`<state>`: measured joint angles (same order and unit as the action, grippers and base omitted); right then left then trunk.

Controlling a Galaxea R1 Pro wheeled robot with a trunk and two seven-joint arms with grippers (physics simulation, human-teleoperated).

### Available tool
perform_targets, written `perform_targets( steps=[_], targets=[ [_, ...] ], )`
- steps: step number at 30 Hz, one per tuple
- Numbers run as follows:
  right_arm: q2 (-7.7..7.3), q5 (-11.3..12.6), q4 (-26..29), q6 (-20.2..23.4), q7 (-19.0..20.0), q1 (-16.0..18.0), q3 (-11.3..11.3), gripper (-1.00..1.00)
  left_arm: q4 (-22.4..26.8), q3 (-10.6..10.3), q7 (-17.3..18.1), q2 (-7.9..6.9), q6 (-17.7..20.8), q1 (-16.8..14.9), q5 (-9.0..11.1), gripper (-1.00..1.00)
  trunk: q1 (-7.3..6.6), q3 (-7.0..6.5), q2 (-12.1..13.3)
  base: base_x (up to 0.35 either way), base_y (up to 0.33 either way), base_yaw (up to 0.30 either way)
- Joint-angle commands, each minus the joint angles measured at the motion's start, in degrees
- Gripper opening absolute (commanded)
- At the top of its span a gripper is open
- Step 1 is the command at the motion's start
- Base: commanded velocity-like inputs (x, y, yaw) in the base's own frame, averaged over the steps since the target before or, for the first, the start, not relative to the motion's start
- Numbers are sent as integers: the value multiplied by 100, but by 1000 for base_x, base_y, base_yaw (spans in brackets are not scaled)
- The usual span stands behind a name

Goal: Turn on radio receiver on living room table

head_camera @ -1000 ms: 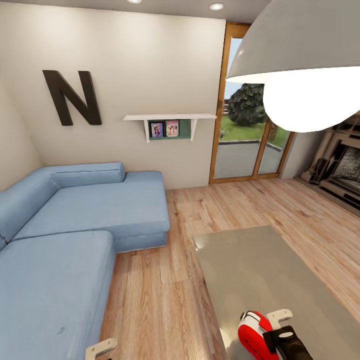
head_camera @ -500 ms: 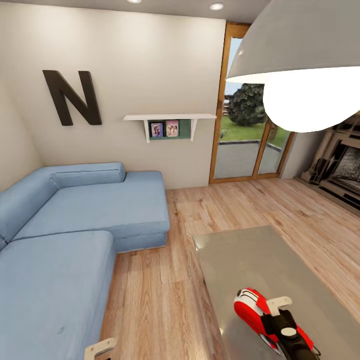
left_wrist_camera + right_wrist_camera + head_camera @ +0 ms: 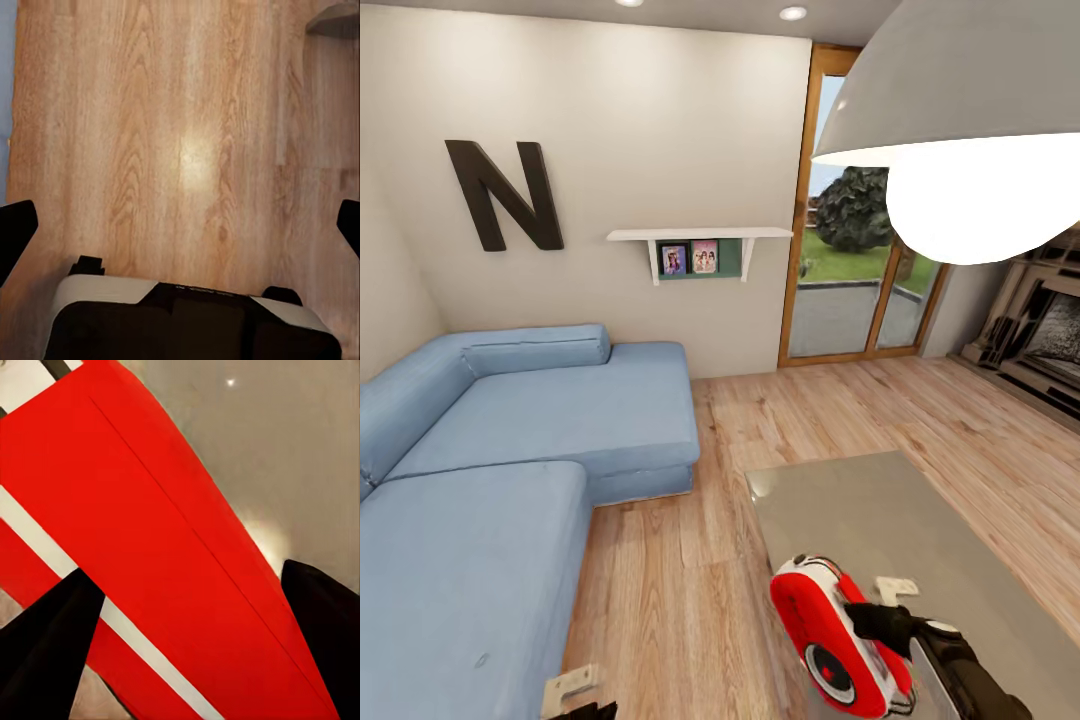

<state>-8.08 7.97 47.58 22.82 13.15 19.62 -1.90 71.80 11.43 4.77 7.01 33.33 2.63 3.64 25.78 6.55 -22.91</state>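
Radio (image 3: pixel 835 640): red portable w/ white trim, round grey dial facing you; held up tilted by your right gripper above the near left part of the bench (image 3: pixel 920 540), its lower end past the bench's left edge in head view.
Right gripper (image 3: pixel 187 645): your fingers (image 3: pixel 45 652) are spread, one on each side of the radio's red handle; in the wrist view the red handle runs between them. They hold it.
Right arm (image 3: pixel 950 660): black, reaches in from lower right to the radio's side.
Left gripper (image 3: pixel 180 232): fingers (image 3: pixel 15 232) spread wide, nothing between them, over bare wood floor (image 3: pixel 180 112).
Room: blue sectional sofa (image 3: pixel 510 450) on the left, black "N" (image 3: pixel 505 195) on the wall, glass doors (image 3: pixel 855 260) beyond the bench.
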Motion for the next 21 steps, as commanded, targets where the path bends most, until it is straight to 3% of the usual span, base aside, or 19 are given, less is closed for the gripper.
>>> perform_targets(
  steps=[1,2,3,5,7,8,9,11,16,21],
  targets=[
    [-1,26,-8,298,358,118,-20,-100,5,8,211,-58,-9,1,3,100,0,0,-1,0,0,0],
    [-1,364,-43,613,809,337,-34,-100,8,15,380,-83,-23,1,9,100,0,0,-1,0,0,0],
    [-3,523,-64,705,875,391,-35,-100,9,19,407,-92,-39,1,11,100,0,0,-1,0,0,0],
    [-4,1077,-300,1028,1020,530,-34,-100,9,33,465,-98,-223,1,18,100,0,0,-1,0,0,0],
    [-26,1348,-451,1131,1347,586,-28,-100,8,27,562,-85,-377,1,18,100,0,0,-1,0,0,0],
    [-46,1416,-498,1161,1747,602,-16,-100,4,21,681,-80,-426,1,15,100,0,0,-1,0,0,0],
    [-60,1437,-520,1169,2167,610,-5,-100,-8,20,872,-80,-452,1,14,100,0,0,-1,0,0,0],
    [-136,1387,-530,1172,2413,612,-9,-100,-40,30,1243,-83,-470,1,18,100,0,0,-1,0,0,0],
    [-204,1356,-578,1142,2317,693,-21,-100,-15,-4,1651,-49,-591,1,35,100,0,0,-1,0,0,0],
    [-205,1330,-584,1115,2203,715,-18,-100,-14,-8,1713,-68,-623,1,275,100,0,0,-1,0,0,0]
  ],
)
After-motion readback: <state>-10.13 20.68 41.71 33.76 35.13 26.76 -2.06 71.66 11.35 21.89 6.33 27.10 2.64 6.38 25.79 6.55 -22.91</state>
